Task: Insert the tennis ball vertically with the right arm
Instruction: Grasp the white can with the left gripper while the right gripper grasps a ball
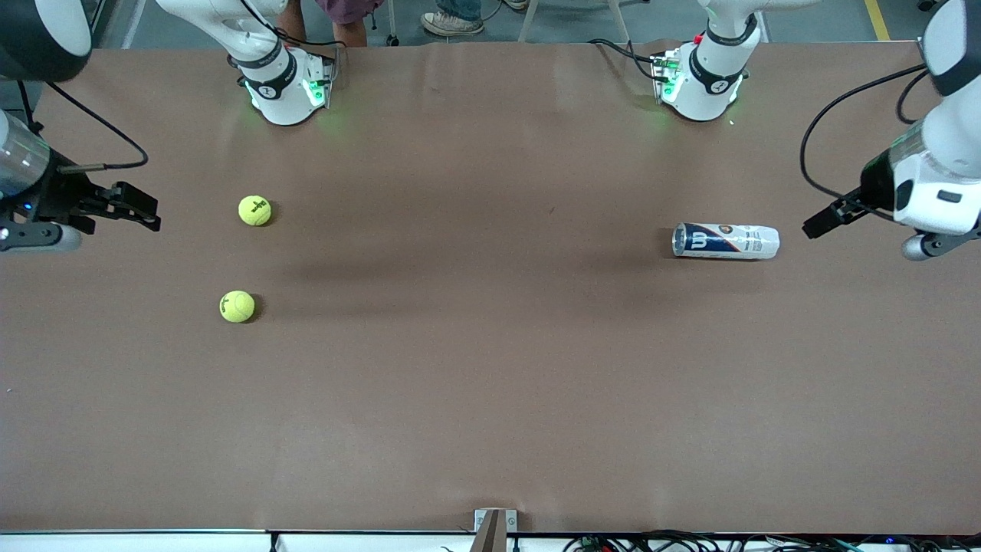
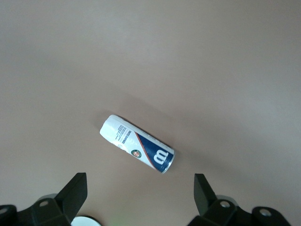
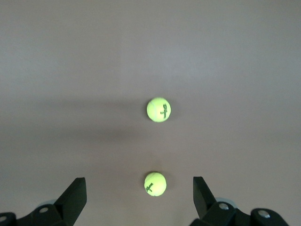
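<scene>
Two yellow tennis balls lie toward the right arm's end of the table. One tennis ball is farther from the front camera than the other tennis ball. A white and blue ball can lies on its side toward the left arm's end. My right gripper hangs open and empty over the table's end beside the balls. My left gripper hangs open and empty over the other end, beside the can.
Both arm bases, the right one and the left one, stand along the table edge farthest from the front camera. A small bracket sits at the nearest edge. Brown table surface spreads between balls and can.
</scene>
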Motion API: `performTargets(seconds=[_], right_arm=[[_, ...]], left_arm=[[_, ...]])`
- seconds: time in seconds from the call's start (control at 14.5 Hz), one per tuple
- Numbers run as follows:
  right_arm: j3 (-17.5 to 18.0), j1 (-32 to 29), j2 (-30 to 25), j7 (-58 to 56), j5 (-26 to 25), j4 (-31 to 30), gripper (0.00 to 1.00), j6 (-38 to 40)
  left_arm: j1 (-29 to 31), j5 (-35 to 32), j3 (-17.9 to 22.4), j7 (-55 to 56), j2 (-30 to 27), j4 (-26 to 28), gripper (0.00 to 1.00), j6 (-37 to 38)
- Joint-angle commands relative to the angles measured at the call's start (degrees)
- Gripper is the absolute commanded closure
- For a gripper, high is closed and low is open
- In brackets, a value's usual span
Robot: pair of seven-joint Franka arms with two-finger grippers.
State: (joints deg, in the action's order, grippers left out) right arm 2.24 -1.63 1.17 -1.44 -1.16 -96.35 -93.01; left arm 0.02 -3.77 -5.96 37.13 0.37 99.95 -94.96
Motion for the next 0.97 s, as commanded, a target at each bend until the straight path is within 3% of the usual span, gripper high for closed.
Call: performTargets(seconds=[0.0,0.41,0.9], right_arm=[[0.39,-1.96,-0.99,-0.32,-0.87,-6.55,0.00,-1.55],[0.39,-3.81,-5.47,-0.32,-0.78,-27.73,0.00,-14.82],[0.39,-3.90,-5.12,-0.32,-0.78,-36.10,0.00,-16.31]], left_arm=[[-0.02,-4.74,-3.08,11.86,-1.86,6.90,0.00,-4.43],[-0.02,-9.41,-6.78,37.98,-2.30,16.39,0.00,-11.89],[-0.11,-18.36,-9.33,56.87,-1.51,27.74,0.00,-18.32]])
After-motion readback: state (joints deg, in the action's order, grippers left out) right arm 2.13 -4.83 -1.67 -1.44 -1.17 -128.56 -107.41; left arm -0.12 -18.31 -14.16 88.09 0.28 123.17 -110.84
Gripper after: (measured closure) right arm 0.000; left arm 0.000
